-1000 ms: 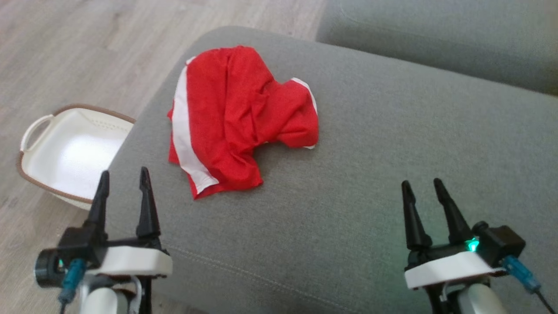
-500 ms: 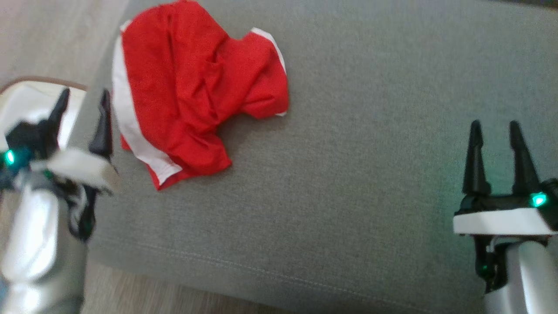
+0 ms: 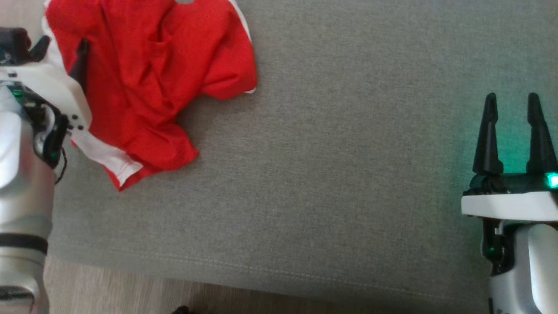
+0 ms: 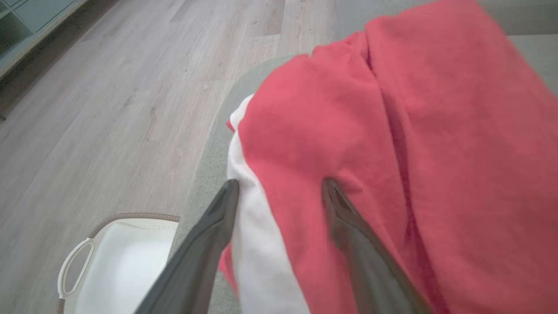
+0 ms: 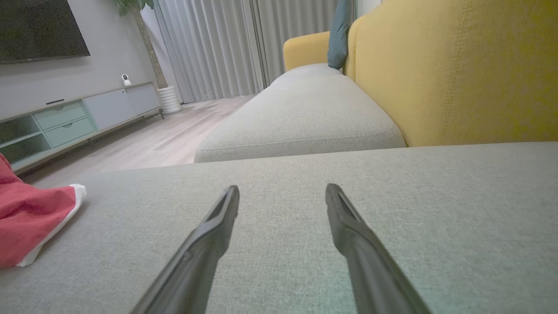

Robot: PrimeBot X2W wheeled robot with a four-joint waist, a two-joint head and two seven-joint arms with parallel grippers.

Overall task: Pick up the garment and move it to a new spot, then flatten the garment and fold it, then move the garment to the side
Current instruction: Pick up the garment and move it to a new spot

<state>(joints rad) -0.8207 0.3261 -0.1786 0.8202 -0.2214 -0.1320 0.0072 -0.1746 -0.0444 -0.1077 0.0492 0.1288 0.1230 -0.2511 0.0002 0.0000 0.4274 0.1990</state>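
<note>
The left jaws stand spread wide over the near left edge of the garment [image 3: 144, 78], a crumpled red piece of sportswear with a white side stripe. In the left wrist view the white stripe [image 4: 257, 244] runs up between the two dark fingers [image 4: 209, 244]. One fingertip sits at the stripe's outer edge, where the cloth [image 4: 392, 152] meets the grey seat cushion [image 4: 209, 165], and the other lies against the red fabric. Nothing is pinched between them; whether the tips press into the cloth cannot be told. Beyond and to the right of these jaws the garment rises in loose folds. Below and to their left, a white basket [image 4: 135, 216] with a brown rim stands on the pale wood floor [image 4: 109, 109].

The right jaws are also spread and hold nothing, their fingers [image 3: 487, 135] pointing across bare cushion [image 3: 348, 152]. The garment lies well off to their left, and only its red-and-white corner [image 5: 30, 218] shows at the edge of the right wrist view. Ahead of these jaws a second grey cushion [image 5: 301, 113] stretches away, with a yellow backrest [image 5: 457, 74] to their right.
</note>
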